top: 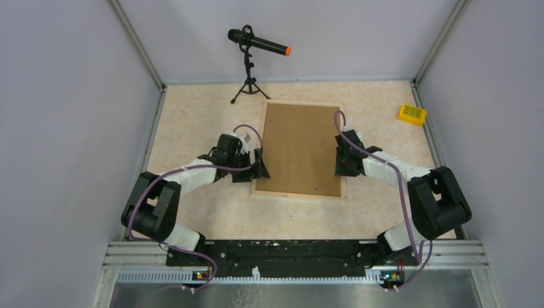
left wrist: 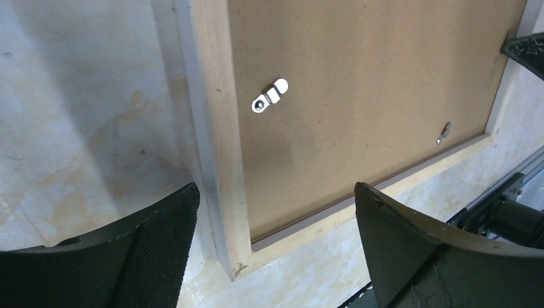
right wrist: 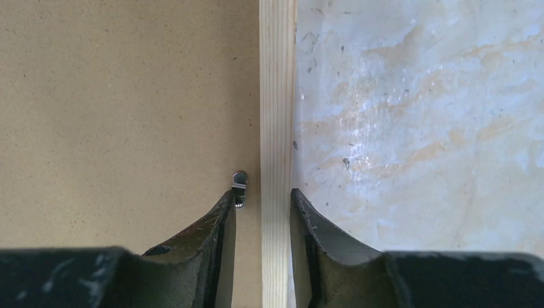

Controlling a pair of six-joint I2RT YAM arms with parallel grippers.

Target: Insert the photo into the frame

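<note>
The pale wood frame point(top: 298, 194) lies flat at the table's middle with the plain brown backing board point(top: 301, 147) filling it. The photo is hidden. My left gripper point(top: 260, 168) is open, its fingers wide apart over the frame's left rail point(left wrist: 218, 128) near the near-left corner, as the left wrist view point(left wrist: 276, 189) shows. My right gripper point(top: 340, 160) stands at the right rail point(right wrist: 277, 96). In the right wrist view point(right wrist: 263, 192) its fingers straddle that rail, narrowly open, one tip by a small metal turn clip point(right wrist: 239, 179).
A black microphone on a small tripod point(top: 256, 45) stands at the back. A yellow block point(top: 411, 114) lies at the back right. Another metal clip point(left wrist: 269, 95) sits on the board's left side. Grey walls close in the table's sides.
</note>
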